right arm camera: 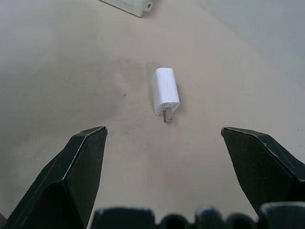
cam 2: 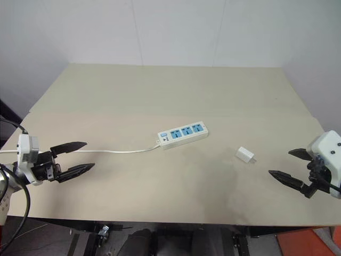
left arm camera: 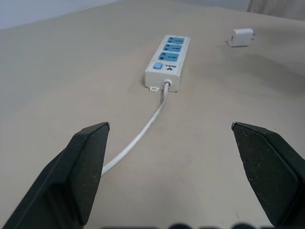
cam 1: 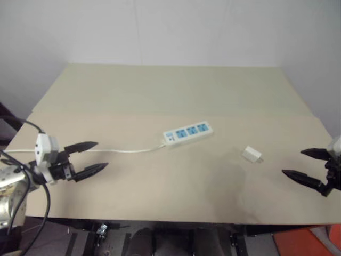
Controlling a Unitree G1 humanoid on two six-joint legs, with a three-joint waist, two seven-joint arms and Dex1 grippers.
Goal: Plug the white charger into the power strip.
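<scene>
Your left claw (cam 2: 74,158) hangs released over the near left part of the beige worktop (cam 2: 160,96), its two black fingers (left arm camera: 78,174) spread wide with nothing between them, pointing across the surface toward the middle. Your right claw (cam 2: 290,166) hangs released as well over the near right edge, black fingertips (right arm camera: 76,167) held far apart and empty, aimed inward and slightly down.

Straight ahead of your right claw, the white charger (right arm camera: 166,90) lies on its side on the worktop, apart from both fingers, its short metal prongs turned toward that claw. In the head views you see the charger (cam 2: 245,155) to the right of centre, between the right claw and the strip, touching neither.

The power strip (cam 2: 183,134) lies flat near the middle of the worktop, angled a little, its three blue sockets facing up and unoccupied. In your left wrist view its switch end faces your left claw, with a small blue button (left arm camera: 157,66) just ahead of the sockets. A thin white cord (cam 2: 122,151) leaves that end and runs leftward across the surface, passing just beyond your left claw toward the left edge. A pale wall (cam 2: 176,26) stands behind the worktop's far edge.
</scene>
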